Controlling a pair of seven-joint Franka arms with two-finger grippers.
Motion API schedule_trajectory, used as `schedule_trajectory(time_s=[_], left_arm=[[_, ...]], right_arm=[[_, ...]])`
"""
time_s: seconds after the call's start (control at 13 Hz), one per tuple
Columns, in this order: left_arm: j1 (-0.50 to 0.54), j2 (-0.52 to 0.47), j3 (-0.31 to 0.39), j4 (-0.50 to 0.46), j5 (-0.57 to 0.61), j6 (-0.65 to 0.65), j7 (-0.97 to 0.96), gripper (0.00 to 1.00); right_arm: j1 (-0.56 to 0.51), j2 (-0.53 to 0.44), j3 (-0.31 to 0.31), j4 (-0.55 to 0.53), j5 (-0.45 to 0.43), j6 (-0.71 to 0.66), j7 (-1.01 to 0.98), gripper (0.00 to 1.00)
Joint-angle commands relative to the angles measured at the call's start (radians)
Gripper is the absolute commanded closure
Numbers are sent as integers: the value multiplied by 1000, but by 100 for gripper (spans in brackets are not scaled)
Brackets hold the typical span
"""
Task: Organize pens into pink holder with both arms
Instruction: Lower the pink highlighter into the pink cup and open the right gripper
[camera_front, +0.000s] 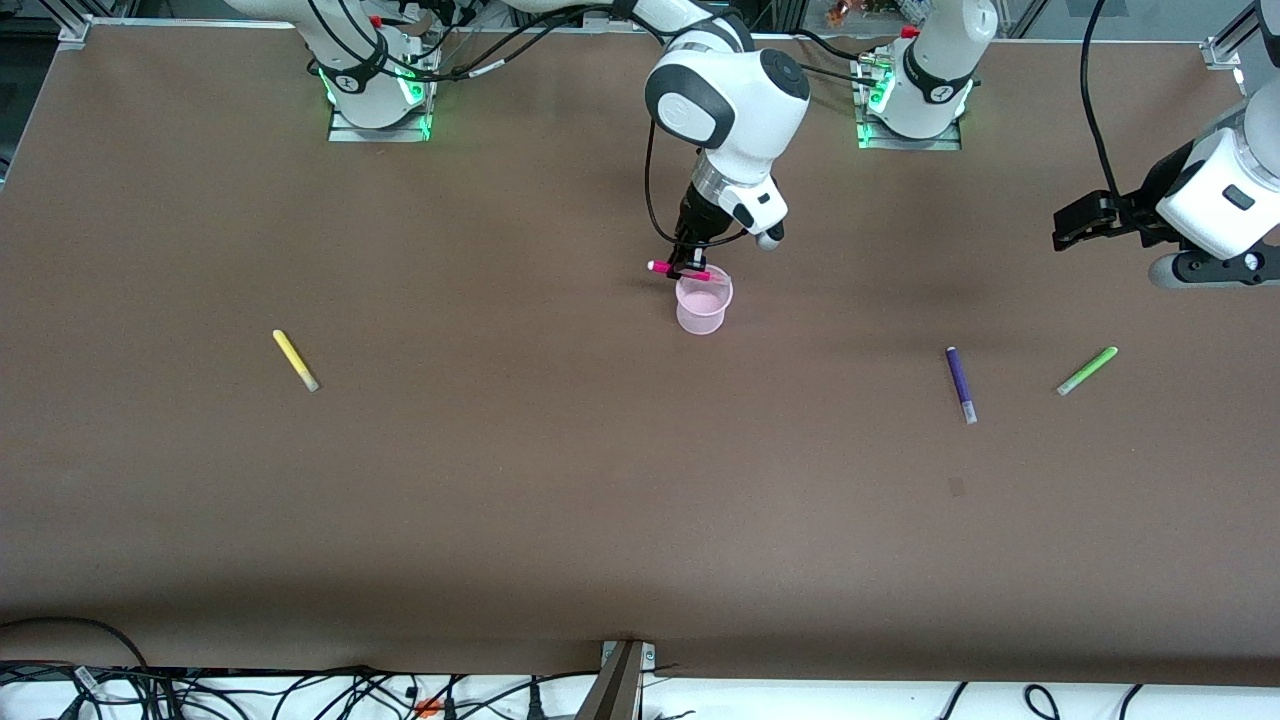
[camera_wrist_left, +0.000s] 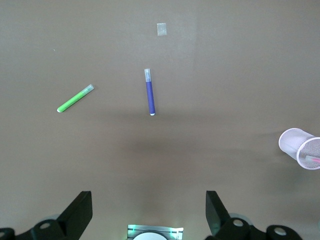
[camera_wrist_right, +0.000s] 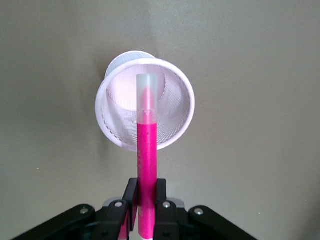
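Observation:
My right gripper (camera_front: 690, 265) is shut on the magenta pen (camera_front: 672, 267), holding it level just above the rim of the pink holder (camera_front: 704, 308) in the middle of the table. In the right wrist view the pen (camera_wrist_right: 147, 165) points over the holder's mouth (camera_wrist_right: 107, 125), and the gripper (camera_wrist_right: 145, 200) clamps the pen's body. My left gripper (camera_front: 1075, 225) is open and empty, up in the air at the left arm's end; its own view (camera_wrist_left: 148, 212) shows the purple pen (camera_wrist_left: 149, 92), green pen (camera_wrist_left: 75, 98) and the holder (camera_wrist_left: 300, 147). The yellow pen (camera_front: 295, 360) lies toward the right arm's end.
The purple pen (camera_front: 961, 384) and green pen (camera_front: 1087, 370) lie flat, apart, toward the left arm's end. A small pale patch (camera_front: 957, 487) marks the table nearer the camera. Cables (camera_front: 300, 690) run below the table's near edge. The arm bases (camera_front: 380, 90) stand along the back.

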Motion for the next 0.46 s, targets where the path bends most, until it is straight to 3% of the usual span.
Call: schedule_trajectory(time_s=[0.0, 0.38], left_arm=[[4, 7, -1, 21, -3, -5, -8, 0], [4, 7, -1, 21, -3, -5, -8, 0]], right_arm=[[7, 26, -1, 37, -13, -14, 8, 100], [8, 30, -1, 34, -28, -21, 10, 100]])
